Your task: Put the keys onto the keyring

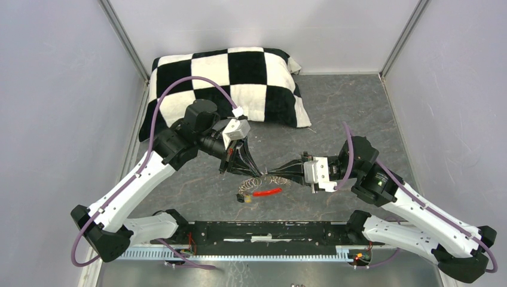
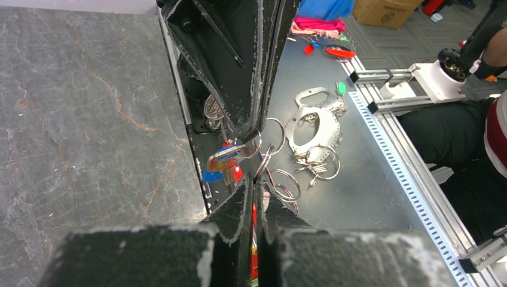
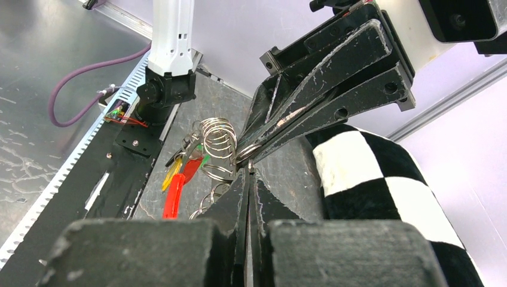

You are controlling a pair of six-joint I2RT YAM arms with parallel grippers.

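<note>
The keyring (image 1: 256,182) is a string of linked silvery rings hanging between my two grippers well above the grey table. My left gripper (image 1: 253,171) is shut on one ring (image 2: 263,162) at its fingertips. My right gripper (image 1: 274,174) is shut on another part of the ring string (image 3: 219,139), tip to tip with the left gripper (image 3: 242,154). Keys hang from the rings: a blue tag and a red tag (image 2: 222,170) in the left wrist view, and a long red tag (image 3: 174,192), a yellow tag (image 3: 170,174) and a green tag (image 3: 205,160) in the right wrist view.
A black-and-white checkered cushion (image 1: 230,84) lies at the back left. The black base rail (image 1: 269,230) runs along the near edge. Beyond it, on a metal shelf, lie a pair of metal handcuffs with spare rings (image 2: 314,128) and more tags (image 2: 340,88). White walls enclose the table.
</note>
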